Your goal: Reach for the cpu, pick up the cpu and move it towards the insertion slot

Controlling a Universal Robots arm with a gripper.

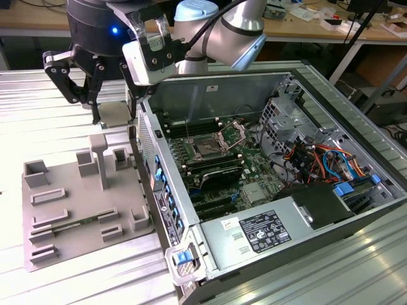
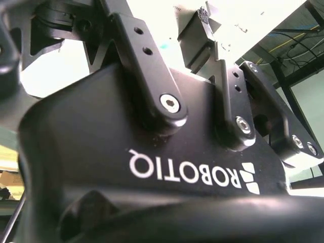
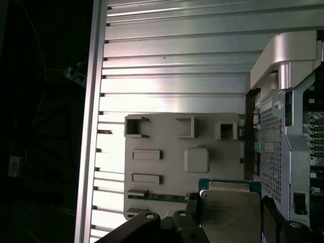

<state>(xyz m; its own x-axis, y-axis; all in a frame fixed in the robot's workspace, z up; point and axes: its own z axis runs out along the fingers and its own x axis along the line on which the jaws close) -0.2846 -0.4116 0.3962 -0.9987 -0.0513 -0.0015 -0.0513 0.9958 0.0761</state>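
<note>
Upper left of the exterior view: pincer [image 1: 107, 111] closed on the cpu [image 1: 114, 114], raised above the grey tray [image 1: 82, 203]. Insertion slot [image 1: 208, 147] sits mid-frame inside the open computer case [image 1: 356, 210], well apart.

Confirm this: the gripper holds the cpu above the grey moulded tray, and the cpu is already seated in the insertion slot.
Not seated. The gripper holds the cpu above the grey moulded tray; the exterior view shows the insertion slot inside the computer case, apart from it.
</note>
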